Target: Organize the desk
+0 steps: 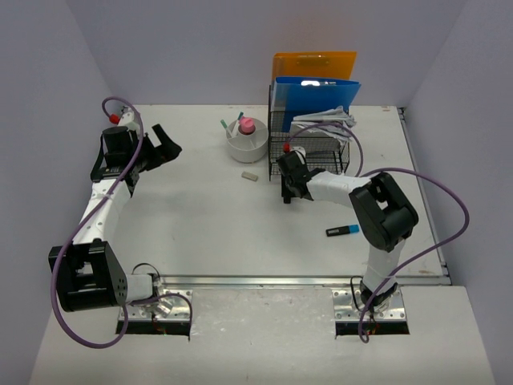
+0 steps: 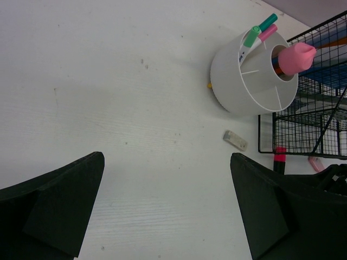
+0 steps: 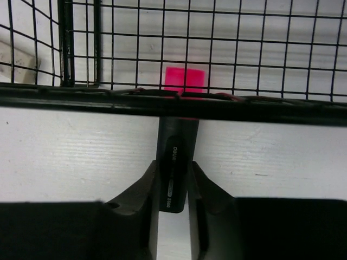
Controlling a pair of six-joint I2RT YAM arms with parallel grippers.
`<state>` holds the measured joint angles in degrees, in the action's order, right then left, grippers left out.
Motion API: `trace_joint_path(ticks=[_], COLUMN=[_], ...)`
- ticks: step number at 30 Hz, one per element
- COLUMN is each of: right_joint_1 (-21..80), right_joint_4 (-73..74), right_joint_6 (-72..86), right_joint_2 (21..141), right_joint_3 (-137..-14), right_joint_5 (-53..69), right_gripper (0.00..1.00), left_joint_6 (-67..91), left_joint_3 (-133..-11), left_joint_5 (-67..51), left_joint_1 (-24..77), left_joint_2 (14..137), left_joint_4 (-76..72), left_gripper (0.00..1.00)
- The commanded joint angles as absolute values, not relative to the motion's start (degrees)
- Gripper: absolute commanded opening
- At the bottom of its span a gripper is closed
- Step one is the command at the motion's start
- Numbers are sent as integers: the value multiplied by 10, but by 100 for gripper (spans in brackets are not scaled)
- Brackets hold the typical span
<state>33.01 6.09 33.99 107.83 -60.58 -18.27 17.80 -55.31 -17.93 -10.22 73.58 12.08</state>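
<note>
The desk (image 1: 200,216) is a white tabletop with a silver rail (image 1: 264,281) along its near edge. My right gripper (image 1: 288,191) is shut on a black marker (image 3: 173,179) with a pink cap (image 3: 185,80). The cap end pokes under the bottom frame of a black wire rack (image 3: 217,103), and the cap shows through the mesh. The right gripper's fingertips (image 3: 174,169) are close to the rack's edge. My left gripper (image 1: 164,144) is open and empty above bare desk at the far left, as the left wrist view (image 2: 165,162) also shows.
A white round pen holder (image 1: 247,143) holds pens and a pink item. A small grey eraser (image 1: 249,175) lies in front of it. The wire rack (image 1: 321,144) holds blue (image 1: 317,92) and orange (image 1: 313,64) folders. A black marker with a blue cap (image 1: 343,231) lies on the desk at the right.
</note>
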Motion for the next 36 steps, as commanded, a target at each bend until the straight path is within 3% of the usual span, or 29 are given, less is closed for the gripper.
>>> trace_joint_path(ticks=[1,6,9,12,13,17,20,36], right_joint_1=[351,384,406,415,415,413,403,341], right_joint_4=[81,118,122,127,127,129,127,142], right_joint_6=[337,339,322,312,305,310,316,400], right_joint_2=[1065,992,941,905,895,890,918,1103], right_joint_3=[-580,-492,-441,-419,-423,-462,-521,-652], right_joint_5=[-173,-142,-121,-121,-130,-164,-185,-192], right_gripper=[13,5,5,12,24,54,64,59], left_joint_6=[167,167,169,171,173,180,181,171], left_joint_3=[-566,-566,-565,-565,-563,-554,-552,-557], left_joint_5=[-174,-177,-180,-184,-186,-192,-199,-183], left_joint_1=[-109,-110,-111,-110,-110,-111,-110,-110], left_joint_2=[725,725,725,724,723,715,715,712], left_joint_4=[112,113,112,111,110,98,96,109], left_gripper=[100,100,100,100,100,100,100,100])
